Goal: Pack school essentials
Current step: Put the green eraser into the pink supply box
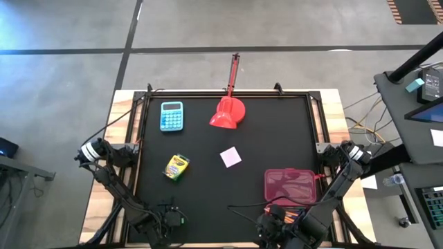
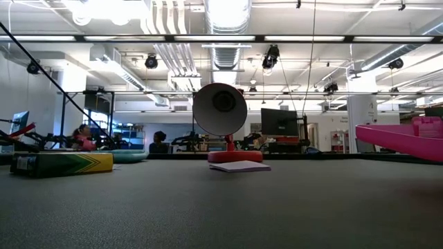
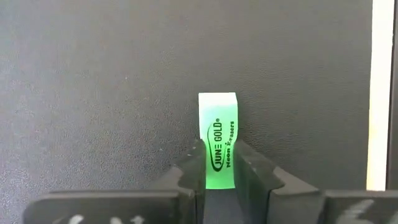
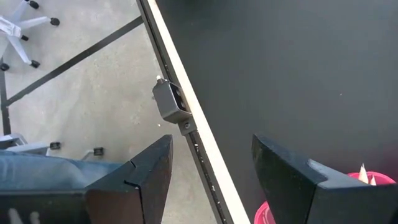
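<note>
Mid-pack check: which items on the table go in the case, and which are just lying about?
For packing:
green eraser, clamped in the left gripper
crayon box
pink note pad
pencils by the pink case

Lying about:
blue calculator
red lamp

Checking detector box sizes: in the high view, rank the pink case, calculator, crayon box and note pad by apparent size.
Largest to smallest:
1. pink case
2. light-blue calculator
3. yellow-green crayon box
4. pale pink note pad

Crayon box and note pad look close; that pair is unsure.
</note>
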`<state>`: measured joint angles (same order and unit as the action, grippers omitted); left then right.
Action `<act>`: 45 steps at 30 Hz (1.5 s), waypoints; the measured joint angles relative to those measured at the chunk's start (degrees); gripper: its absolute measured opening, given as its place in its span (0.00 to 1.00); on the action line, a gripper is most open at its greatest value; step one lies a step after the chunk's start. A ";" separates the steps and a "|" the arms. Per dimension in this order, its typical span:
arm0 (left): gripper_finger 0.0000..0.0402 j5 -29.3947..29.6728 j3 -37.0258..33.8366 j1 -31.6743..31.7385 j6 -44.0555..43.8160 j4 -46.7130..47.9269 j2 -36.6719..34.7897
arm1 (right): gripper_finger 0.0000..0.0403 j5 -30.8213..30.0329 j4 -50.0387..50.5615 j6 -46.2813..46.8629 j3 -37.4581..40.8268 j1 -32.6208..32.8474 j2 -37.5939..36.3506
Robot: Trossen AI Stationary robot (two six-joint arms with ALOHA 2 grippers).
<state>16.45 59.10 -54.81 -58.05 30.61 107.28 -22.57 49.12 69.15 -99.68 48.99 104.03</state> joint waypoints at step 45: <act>0.12 24.58 7.92 12.96 51.29 -47.51 -9.87 | 0.52 -15.93 -12.02 18.73 0.07 -4.90 -4.75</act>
<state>41.04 67.01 -41.85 -6.76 -16.90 97.41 -38.50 37.10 87.88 -99.61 44.10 99.28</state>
